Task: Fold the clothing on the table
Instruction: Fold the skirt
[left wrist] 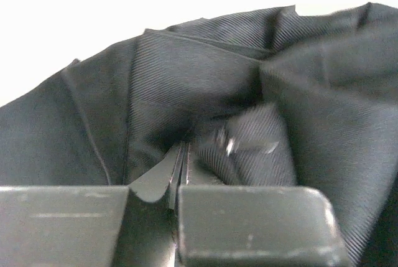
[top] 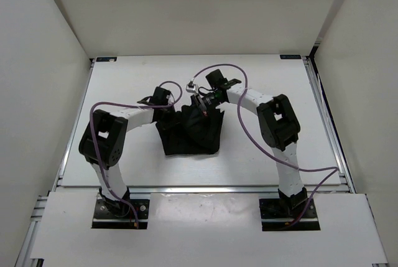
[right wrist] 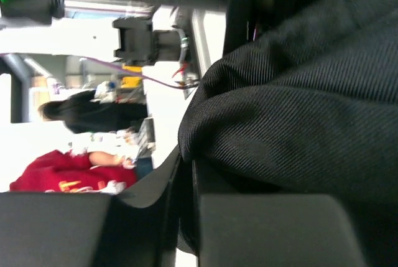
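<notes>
1. The left gripper (left wrist: pixel 175 189) is clenched. Its two dark fingers (left wrist: pixel 249 226) stand almost together, with thin edges of the clothing (left wrist: pixel 186 86) pinched in the slit between them.
2. The right gripper (right wrist: pixel 183 217) is also closed to a narrow slit. Black cloth is bunched over one finger (right wrist: pixel 280 233) and runs down into the slit, so it grasps the clothing too.
3. The clothing sits near the middle of the table (top: pixel 124 161), between the two arms. Its upper part is gathered up to both grippers and its lower edge lies on the white surface.
4. That lower edge runs left to right and faces the arm bases. The heap looks about as wide as it is deep, so its long axis cannot be told.
5. White walls (top: pixel 186 12) close the table on three sides, and an aluminium rail (top: pixel 205 189) runs along the front. Purple cables (top: pixel 230 68) loop over the arms.
6. From above, the fingertips merge with the black cloth. One fold is blurred in the left wrist view. The right wrist view is turned sideways; past the cloth it shows a blurred room with a dark-haired figure (right wrist: pixel 87 114) and something red (right wrist: pixel 68 173). What kind of garment this is cannot be made out.
</notes>
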`<move>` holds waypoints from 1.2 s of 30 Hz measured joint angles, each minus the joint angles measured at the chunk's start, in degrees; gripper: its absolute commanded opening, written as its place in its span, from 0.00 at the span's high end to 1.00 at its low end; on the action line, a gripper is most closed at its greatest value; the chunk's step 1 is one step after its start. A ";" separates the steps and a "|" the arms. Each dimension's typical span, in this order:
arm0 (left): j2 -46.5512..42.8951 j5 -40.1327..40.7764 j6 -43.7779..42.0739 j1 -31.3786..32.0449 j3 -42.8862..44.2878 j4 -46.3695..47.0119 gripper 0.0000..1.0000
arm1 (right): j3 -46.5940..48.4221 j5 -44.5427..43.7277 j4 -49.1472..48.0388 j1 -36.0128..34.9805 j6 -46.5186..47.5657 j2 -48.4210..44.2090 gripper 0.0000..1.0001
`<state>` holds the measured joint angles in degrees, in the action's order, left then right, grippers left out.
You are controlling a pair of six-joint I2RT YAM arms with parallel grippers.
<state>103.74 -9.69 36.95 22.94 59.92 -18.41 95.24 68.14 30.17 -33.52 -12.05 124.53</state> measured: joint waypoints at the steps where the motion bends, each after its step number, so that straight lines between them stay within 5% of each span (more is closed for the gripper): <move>1: -0.17 0.07 0.00 -1.16 -0.02 -0.52 0.92 | 0.00 1.16 -0.33 -0.11 -0.59 0.55 0.72; 3: -0.57 0.24 0.00 -3.78 -0.02 -1.64 0.89 | -0.07 4.11 -1.92 -0.24 -2.25 1.44 0.37; 5: -1.09 0.70 0.02 -6.43 0.13 -3.02 0.87 | -0.55 7.39 -5.20 -0.33 -4.96 1.99 0.28; 7: -1.79 1.18 0.15 -8.79 0.61 -4.39 0.87 | -3.23 10.58 -14.95 -0.44 -11.87 1.99 0.26; 12: -4.68 1.46 0.66 -11.21 2.89 -6.01 0.86 | -14.03 14.23 -67.32 -0.20 -53.05 3.30 0.29; 18: -10.32 0.72 0.48 -11.76 3.67 -7.37 0.77 | -20.00 16.13 -84.61 5.62 -66.73 -1.27 0.23; 20: -12.04 -0.31 0.48 -12.52 3.17 -7.32 0.69 | -23.10 16.09 -81.90 9.57 -64.32 -5.16 0.24; 22: -14.45 -0.96 0.37 -13.14 1.14 -6.97 0.49 | -24.57 15.28 -72.24 13.40 -56.48 -9.62 0.25; 28: -21.16 -4.61 2.23 -12.68 -9.07 -7.26 0.03 | -8.57 -9.27 -18.01 19.04 -17.18 -14.36 0.23; 32: -22.86 -9.35 5.49 -10.23 -15.10 -6.10 0.01 | -7.41 -22.86 0.90 19.43 -4.66 -16.52 0.23; 36: -25.16 -13.77 11.06 -7.74 -19.26 -3.34 0.01 | -12.00 -29.11 9.73 20.04 0.72 -18.14 0.24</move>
<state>78.59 -23.46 48.01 15.20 40.66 -21.76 83.24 39.03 39.90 -13.47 -11.33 106.39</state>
